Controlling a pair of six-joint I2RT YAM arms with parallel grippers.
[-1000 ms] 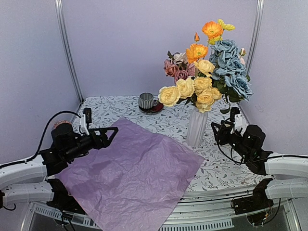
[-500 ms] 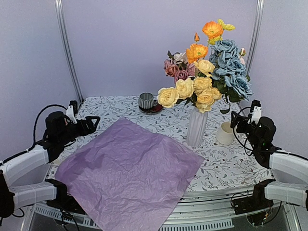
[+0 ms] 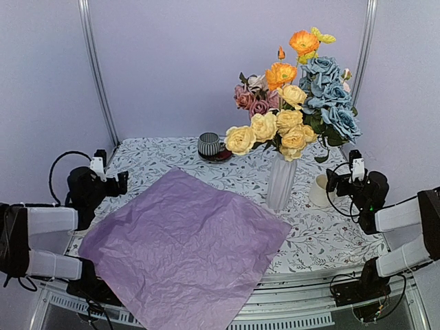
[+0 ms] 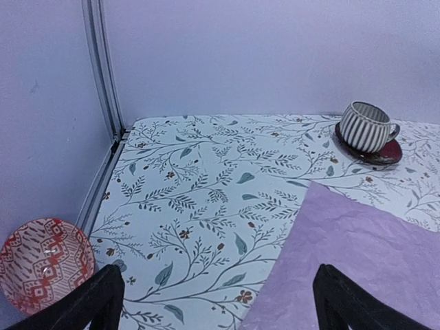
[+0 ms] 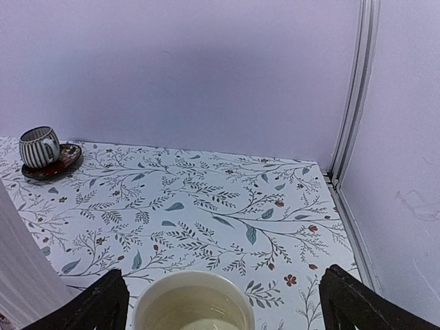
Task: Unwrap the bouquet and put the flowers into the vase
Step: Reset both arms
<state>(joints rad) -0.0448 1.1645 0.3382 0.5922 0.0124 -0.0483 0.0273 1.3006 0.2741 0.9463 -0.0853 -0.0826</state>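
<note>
Left hand (image 3: 118,183) hovering released, fingers spread wide, gripping nothing, over left side of tabletop (image 3: 316,234), near tissue paper (image 3: 185,240) lying flat, unwrapped. Right hand (image 3: 335,180) hovering released, empty, just beside cream mug (image 3: 318,190). Flowers (image 3: 295,103) standing in vase (image 3: 280,182), between both hands. Striped cup (image 3: 208,144) sitting on red saucer (image 3: 221,157) behind.

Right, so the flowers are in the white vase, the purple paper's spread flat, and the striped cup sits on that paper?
No: in the top view the striped cup sits on a red saucer behind the paper, apart from it. The flowers are in the white vase; the paper lies flat.
</note>
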